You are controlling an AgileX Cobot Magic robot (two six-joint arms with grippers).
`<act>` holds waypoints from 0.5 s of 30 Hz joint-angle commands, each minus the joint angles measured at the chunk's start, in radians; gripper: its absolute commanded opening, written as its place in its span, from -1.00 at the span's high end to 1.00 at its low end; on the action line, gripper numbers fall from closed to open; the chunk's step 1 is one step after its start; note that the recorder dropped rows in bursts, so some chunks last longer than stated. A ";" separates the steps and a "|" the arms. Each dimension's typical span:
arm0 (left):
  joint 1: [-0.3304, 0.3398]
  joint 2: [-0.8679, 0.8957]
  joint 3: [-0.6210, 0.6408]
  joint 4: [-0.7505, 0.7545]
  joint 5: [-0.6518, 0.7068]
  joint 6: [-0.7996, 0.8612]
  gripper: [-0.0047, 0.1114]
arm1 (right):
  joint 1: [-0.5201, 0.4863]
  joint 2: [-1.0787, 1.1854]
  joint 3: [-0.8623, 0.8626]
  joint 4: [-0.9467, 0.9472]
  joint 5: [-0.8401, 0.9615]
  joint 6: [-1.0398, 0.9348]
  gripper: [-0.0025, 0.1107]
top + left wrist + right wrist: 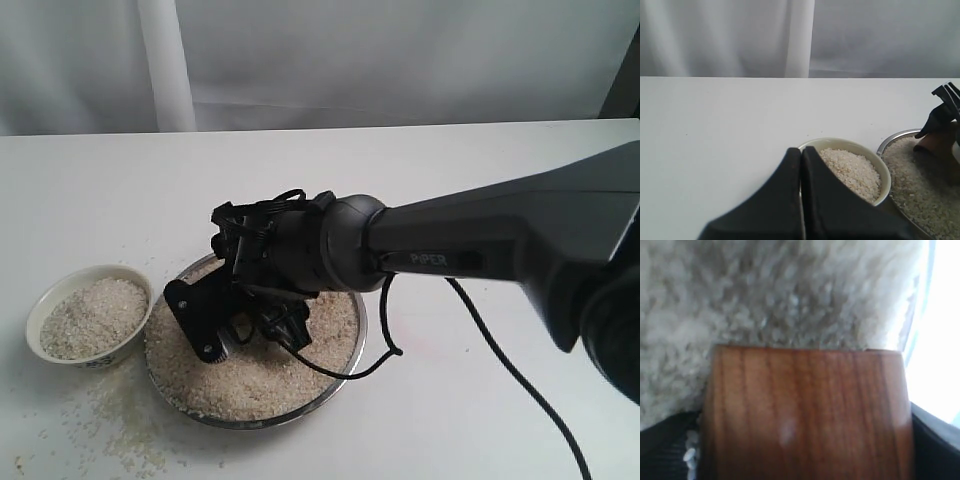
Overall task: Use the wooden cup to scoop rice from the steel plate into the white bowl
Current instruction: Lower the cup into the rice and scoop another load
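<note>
The steel plate [352, 352] holds a wide heap of rice [255, 380]. My right gripper [232, 325] reaches down into it from the right, shut on the wooden cup [807, 410]. The cup's mouth is pushed against the rice [765, 295], and dark fingers [935, 442] flank it. In the exterior view the gripper hides the cup. From the left wrist view the cup [940, 145] shows brown over the plate [888, 141]. The white bowl [40, 310] stands left of the plate, filled with rice [92, 316]. My left gripper [801, 151] is shut and empty, held well above the table, back from the bowl [850, 144].
Loose grains [110, 435] lie scattered on the white table in front of the bowl and plate. A black cable [500, 360] trails from the right arm across the table. A pale curtain [300, 50] hangs behind the table's far edge.
</note>
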 commanded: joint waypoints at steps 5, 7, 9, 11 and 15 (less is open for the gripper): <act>-0.004 -0.002 -0.003 -0.008 -0.006 -0.003 0.92 | 0.004 -0.015 -0.004 0.147 -0.048 -0.003 0.96; -0.004 -0.002 -0.003 -0.008 -0.006 -0.003 0.92 | 0.004 -0.017 0.004 0.165 -0.054 -0.003 0.96; -0.004 -0.002 -0.003 -0.008 -0.006 -0.003 0.92 | 0.000 -0.025 0.022 0.185 -0.068 -0.003 0.96; -0.004 -0.002 -0.003 -0.008 -0.006 -0.003 0.92 | -0.004 -0.039 0.046 0.213 -0.092 -0.003 0.96; -0.004 -0.002 -0.003 -0.008 -0.006 -0.003 0.92 | -0.021 -0.071 0.105 0.258 -0.177 -0.003 0.96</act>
